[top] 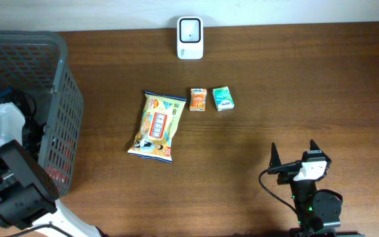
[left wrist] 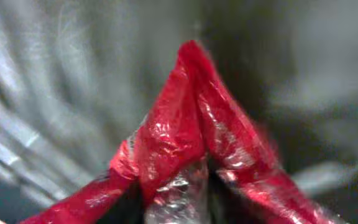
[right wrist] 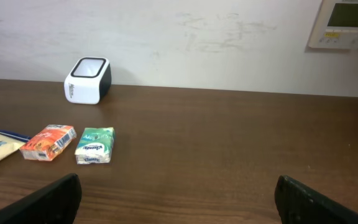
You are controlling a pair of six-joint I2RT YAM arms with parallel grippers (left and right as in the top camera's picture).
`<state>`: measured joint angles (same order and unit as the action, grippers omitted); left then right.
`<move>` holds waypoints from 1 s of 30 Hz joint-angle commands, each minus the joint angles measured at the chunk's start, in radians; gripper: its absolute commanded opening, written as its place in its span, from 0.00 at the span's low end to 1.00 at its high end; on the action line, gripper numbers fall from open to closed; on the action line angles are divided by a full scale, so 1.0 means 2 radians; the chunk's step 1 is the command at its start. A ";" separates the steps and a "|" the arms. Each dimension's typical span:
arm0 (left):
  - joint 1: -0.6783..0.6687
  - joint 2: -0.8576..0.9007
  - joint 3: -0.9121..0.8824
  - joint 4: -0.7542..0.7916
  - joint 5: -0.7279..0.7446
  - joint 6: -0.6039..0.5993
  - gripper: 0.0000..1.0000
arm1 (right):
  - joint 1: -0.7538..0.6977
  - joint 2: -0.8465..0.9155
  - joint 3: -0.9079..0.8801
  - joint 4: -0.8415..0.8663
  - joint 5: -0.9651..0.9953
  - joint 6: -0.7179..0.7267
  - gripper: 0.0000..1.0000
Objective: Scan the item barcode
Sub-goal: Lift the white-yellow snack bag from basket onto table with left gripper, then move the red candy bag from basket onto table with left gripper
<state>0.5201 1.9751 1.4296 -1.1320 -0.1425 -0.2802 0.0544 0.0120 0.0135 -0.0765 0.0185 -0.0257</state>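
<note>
**Overhead.** The left arm [top: 8,178] is standing over the basket [top: 64,85] at the left edge of the frame, with its wrist down inside. Arm and mesh are hiding the left jaws. A red pack [top: 58,174] is showing through the basket wall. The scanner [top: 190,37] is sitting at top centre of the desk [top: 275,79], well apart from the basket. A snack bag [top: 156,126], an orange pack [top: 198,99] and a green pack [top: 223,99] are lying mid-frame. At lower right the right jaws are standing wide open and holding nothing.

**Left wrist.** The red pack [left wrist: 185,143] is filling the centre and bottom of the frame. Its foil is rising in a creased ridge against blurred grey mesh. No fingers are showing plainly, so I cannot tell whether the left jaws are gripping it. Only this view is giving the pack close up, and no barcode is showing on it.

**Right wrist.** Two dark fingertips [right wrist: 48,199] are sitting at the lower corners, far apart, with nothing between them. The scanner [right wrist: 87,79] is appearing side-on at upper left, whereas the overhead view is showing it only from above. The basket is not appearing here.

**Judgement.** The step in hand is probably taking the red pack from the basket. The next move is calling for a firm hold, a lift clear of the rim and a carry across to the scanner. The barcode face, not yet located, is needing to turn toward the scanner.
</note>
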 commanded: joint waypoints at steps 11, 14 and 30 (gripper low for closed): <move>0.000 0.008 0.632 -0.266 0.084 -0.001 0.00 | 0.003 -0.003 -0.004 -0.002 0.002 0.004 0.98; -0.025 -0.047 0.775 -0.278 0.279 0.066 0.00 | 0.003 -0.003 -0.004 -0.002 0.002 0.004 0.98; -0.484 -0.100 0.210 -0.057 0.245 0.084 0.00 | 0.003 -0.003 -0.004 -0.002 0.002 0.004 0.99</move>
<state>-0.3904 1.7905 2.0552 -1.4033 0.3645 -0.1230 0.0544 0.0113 0.0135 -0.0769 0.0185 -0.0261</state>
